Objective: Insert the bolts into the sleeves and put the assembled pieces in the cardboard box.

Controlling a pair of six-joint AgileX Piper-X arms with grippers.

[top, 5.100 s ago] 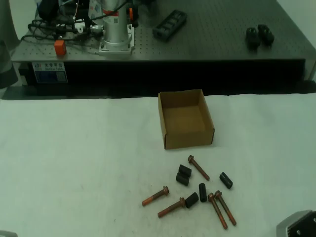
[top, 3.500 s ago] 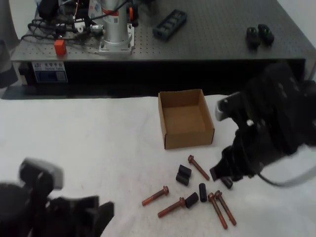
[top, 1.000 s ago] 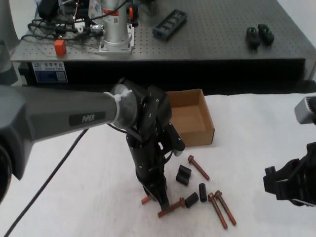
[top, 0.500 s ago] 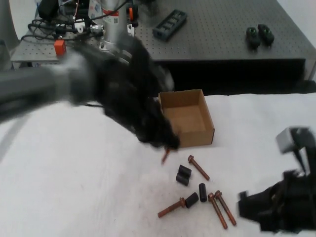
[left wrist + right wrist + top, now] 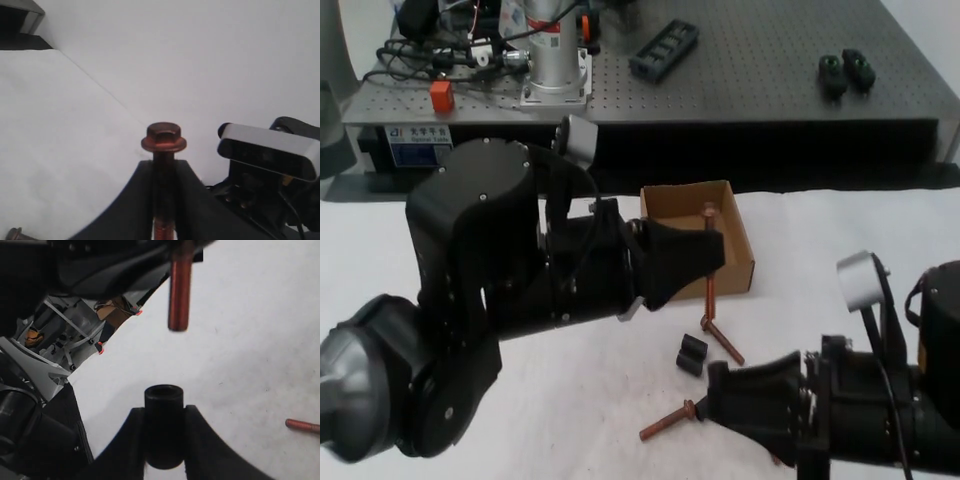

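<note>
My left gripper [image 5: 706, 256] is shut on a copper bolt [image 5: 708, 262], held upright with its head up, just in front of the cardboard box [image 5: 682, 238]. In the left wrist view the bolt [image 5: 163, 142] stands between the fingers of that gripper [image 5: 164, 172]. My right gripper [image 5: 164, 416] is shut on a black sleeve [image 5: 164, 432] with its open bore facing up, a short way below the bolt's tip [image 5: 179, 295]. In the high view the right gripper [image 5: 722, 390] sits low at the front right. Four loose sleeves [image 5: 691, 354] and four bolts [image 5: 724, 341] [image 5: 666, 422] lie on the white cloth.
The box is open and stands at the back edge of the cloth. Behind it runs a dark perforated bench [image 5: 770, 80] with a metal post [image 5: 556, 60], cables, an orange block [image 5: 441, 96] and black parts. One loose bolt [image 5: 303, 426] lies on the cloth beside the right gripper.
The left arm picked a bolt off the cloth, swung past the box and now holds it upright. The right arm came in from the right and brought its gripper under the bolt.
</note>
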